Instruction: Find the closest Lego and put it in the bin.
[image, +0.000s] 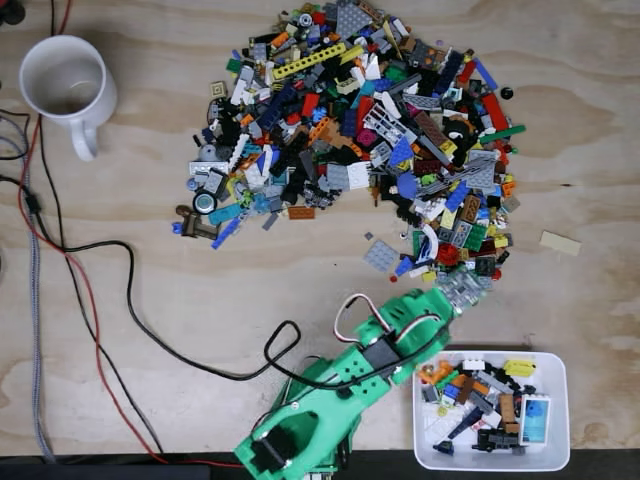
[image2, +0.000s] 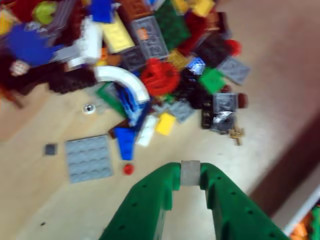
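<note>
Wrist view, gripper: the green gripper (image2: 190, 173) had its fingers nearly together, pinching a small grey Lego piece (image2: 190, 172) between the tips.
Below the tips: bare wooden table (image2: 45, 210), blurred.
Nearby pieces: a grey square plate (image2: 89, 158), a small red stud (image2: 128, 169) and a yellow brick (image2: 165, 123) lay apart from the tips, at the edge of the Lego pile (image2: 150, 55).
Fixed view, arm: the green arm (image: 350, 385) reached from the bottom edge toward the pile's lower right corner; its fingertips were hard to make out there.
Bin: the white bin (image: 557, 368), holding assorted pieces, sat just right of the arm.
Mug: a white mug (image: 66, 85) stood well apart, top left.
Cables: black and red cables (image: 100, 300) crossed the table's left side.
</note>
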